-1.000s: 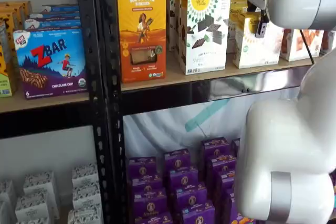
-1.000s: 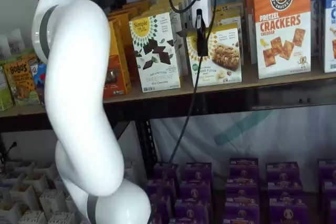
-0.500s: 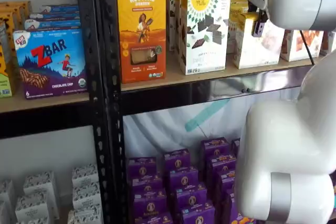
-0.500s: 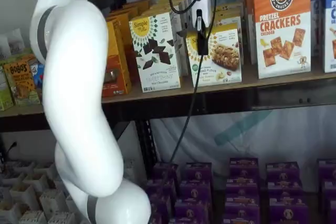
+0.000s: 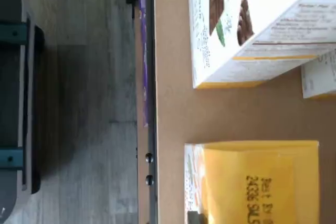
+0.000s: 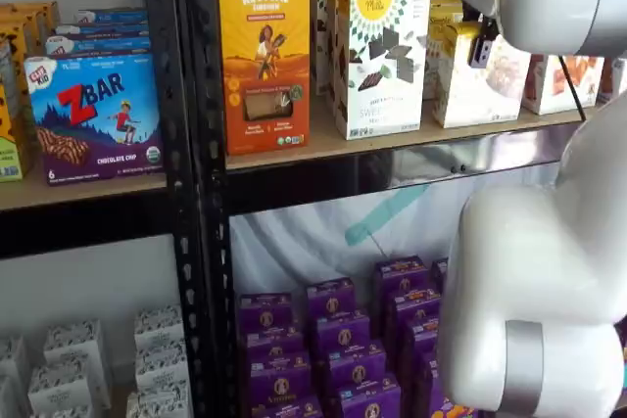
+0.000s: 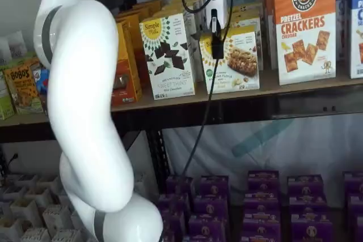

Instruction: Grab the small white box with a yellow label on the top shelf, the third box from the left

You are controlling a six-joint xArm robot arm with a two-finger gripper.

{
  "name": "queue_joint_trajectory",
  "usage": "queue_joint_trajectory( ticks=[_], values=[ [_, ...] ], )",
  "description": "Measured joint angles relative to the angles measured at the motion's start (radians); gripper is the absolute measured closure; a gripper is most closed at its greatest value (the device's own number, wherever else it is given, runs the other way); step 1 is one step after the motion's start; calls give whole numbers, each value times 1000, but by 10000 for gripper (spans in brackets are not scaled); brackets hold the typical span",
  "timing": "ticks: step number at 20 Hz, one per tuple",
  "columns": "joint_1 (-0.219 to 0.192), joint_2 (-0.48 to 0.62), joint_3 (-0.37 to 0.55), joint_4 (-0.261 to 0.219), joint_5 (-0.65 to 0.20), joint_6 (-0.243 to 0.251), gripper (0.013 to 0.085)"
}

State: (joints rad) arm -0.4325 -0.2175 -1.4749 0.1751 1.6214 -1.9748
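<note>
The small white box with a yellow label [image 7: 241, 63] stands on the top shelf [image 7: 295, 103], right of a taller white Simple Mills box [image 7: 167, 55]. My gripper [image 7: 217, 41] hangs over it, with one black finger down its front face. In a shelf view the box [image 6: 495, 80] looks tilted, with the gripper [image 6: 480, 51] at its upper left. The wrist view shows the box's yellow top [image 5: 262, 182] on the tan shelf board [image 5: 173, 114], with a dark fingertip at its front edge. The fingers look closed on the box.
An orange Revival box [image 6: 265, 56] stands left of the taller box [image 6: 382, 56]. Pretzel Crackers boxes [image 7: 303, 24] stand to the right. A ZBar box [image 6: 93, 115] sits on the neighbouring shelf. Purple boxes [image 6: 333, 340] fill the space below. My white arm [image 7: 85, 111] blocks the left side.
The small white box has tipped and risen slightly at the gripper, which closed. The other boxes have not moved.
</note>
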Motion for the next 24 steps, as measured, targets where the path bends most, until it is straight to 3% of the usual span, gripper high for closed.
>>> queue_joint_trajectory(
  ticks=[14,24],
  values=[
    [-48,-63,-25,2,200,-28,650],
    [-64,-178,69,-7,224,-44,650]
  ],
)
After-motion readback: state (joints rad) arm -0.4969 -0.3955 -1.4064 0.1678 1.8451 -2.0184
